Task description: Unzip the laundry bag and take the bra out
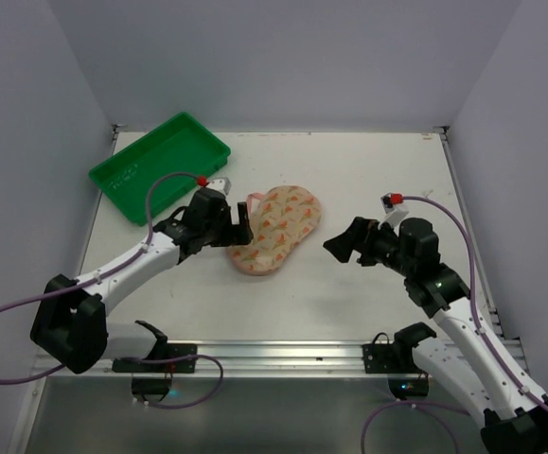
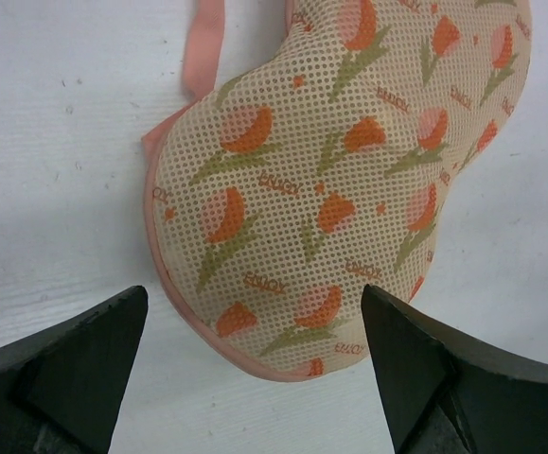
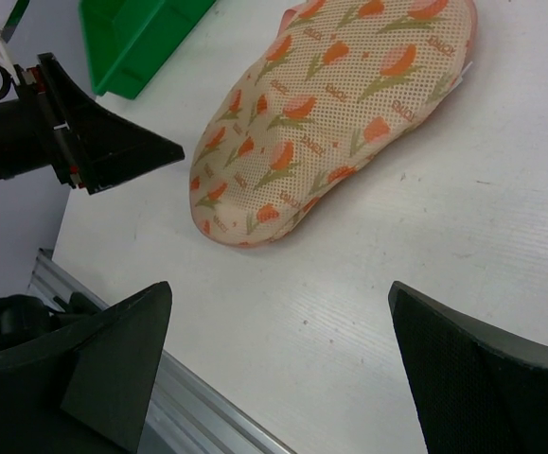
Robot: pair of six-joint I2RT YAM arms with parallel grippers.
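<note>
The laundry bag (image 1: pixel 275 227) is a cream peanut-shaped mesh case with orange tulip print and pink trim, lying zipped shut mid-table. A pink loop (image 2: pixel 204 47) sticks out at its far left. My left gripper (image 1: pixel 238 229) is open at the bag's left end, and in the left wrist view (image 2: pixel 253 322) its fingers flank the bag's (image 2: pixel 340 180) near lobe without touching. My right gripper (image 1: pixel 342 244) is open and empty, to the right of the bag and apart from it. The right wrist view shows the bag (image 3: pixel 326 113) ahead and the left fingers (image 3: pixel 113 151). The bra is hidden.
A green plastic tray (image 1: pixel 157 165) stands at the back left, also in the right wrist view (image 3: pixel 132 38). Grey walls close in the table on three sides. An aluminium rail (image 1: pixel 283 355) runs along the near edge.
</note>
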